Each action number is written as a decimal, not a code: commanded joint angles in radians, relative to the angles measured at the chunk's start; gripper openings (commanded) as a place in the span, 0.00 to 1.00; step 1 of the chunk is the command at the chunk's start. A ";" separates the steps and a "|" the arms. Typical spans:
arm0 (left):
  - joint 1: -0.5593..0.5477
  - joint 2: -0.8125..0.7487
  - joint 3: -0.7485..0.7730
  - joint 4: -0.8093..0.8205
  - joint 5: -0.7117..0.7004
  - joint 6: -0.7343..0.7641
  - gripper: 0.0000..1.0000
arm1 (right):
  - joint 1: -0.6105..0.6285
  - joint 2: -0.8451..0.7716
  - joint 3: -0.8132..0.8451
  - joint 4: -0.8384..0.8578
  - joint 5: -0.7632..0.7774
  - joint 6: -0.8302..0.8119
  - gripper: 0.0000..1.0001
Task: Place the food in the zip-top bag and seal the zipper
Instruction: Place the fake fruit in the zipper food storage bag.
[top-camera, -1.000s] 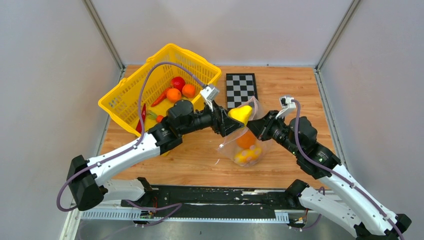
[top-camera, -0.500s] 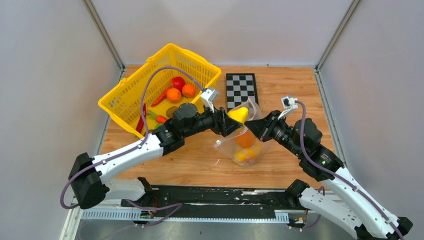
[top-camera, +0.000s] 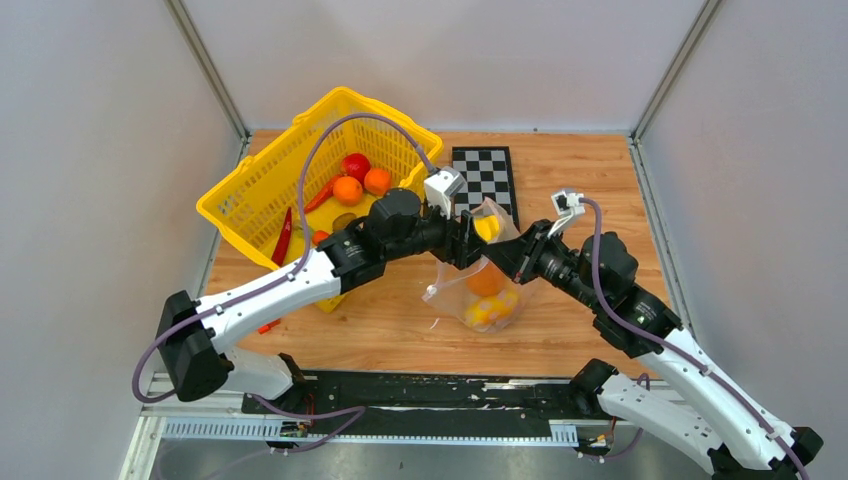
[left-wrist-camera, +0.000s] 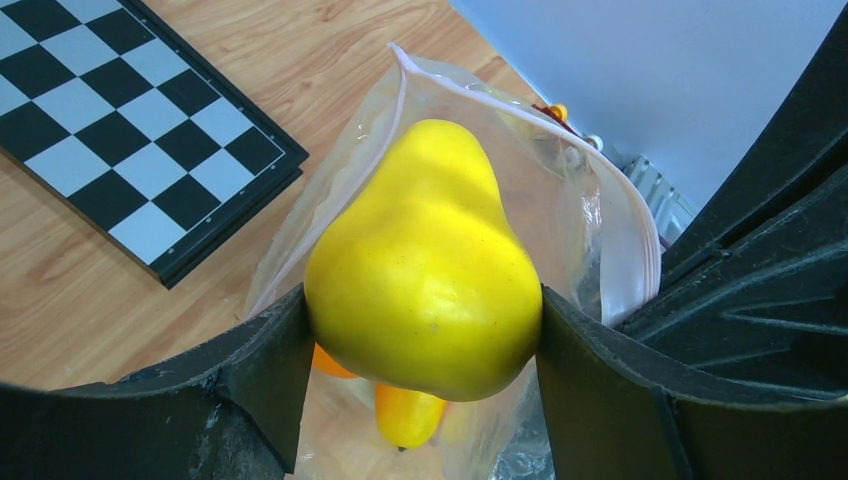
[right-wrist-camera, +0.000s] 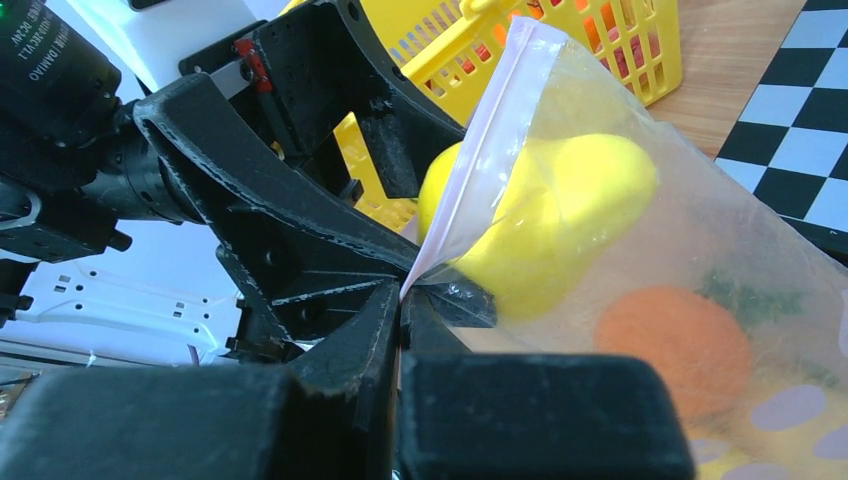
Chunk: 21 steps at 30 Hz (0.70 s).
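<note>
Seen from above, the left gripper (top-camera: 470, 240) clasps the yellow pear (top-camera: 487, 228) at the mouth of the zip-top bag (top-camera: 480, 295); at the left wrist, its narrow end points inward past the zipper (left-wrist-camera: 403, 85); at the right wrist, the right gripper (right-wrist-camera: 400, 300) pinches the rim beside it.

We see a light-brown wooden tabletop (top-camera: 585, 170) boxed in on three sides by plain pale grey wall panels (top-camera: 440, 55), which meet at slim metal corner posts (top-camera: 206, 68). A black metal rail (top-camera: 450, 390) lines its near edge. The light is soft and even.
</note>
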<state>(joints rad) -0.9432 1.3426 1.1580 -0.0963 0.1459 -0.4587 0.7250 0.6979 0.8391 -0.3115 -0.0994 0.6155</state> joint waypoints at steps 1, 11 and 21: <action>-0.030 0.018 0.020 0.084 0.001 -0.024 0.73 | 0.004 -0.014 0.018 0.107 -0.013 0.006 0.00; -0.040 0.029 0.005 0.162 0.046 -0.032 0.91 | 0.004 -0.077 -0.020 0.104 0.093 0.035 0.00; -0.040 0.011 0.018 0.162 0.113 -0.003 1.00 | 0.005 -0.078 -0.034 0.039 0.197 0.047 0.00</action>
<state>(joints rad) -0.9604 1.3808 1.1568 0.0147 0.1661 -0.4843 0.7319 0.6151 0.8143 -0.2810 0.0006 0.6563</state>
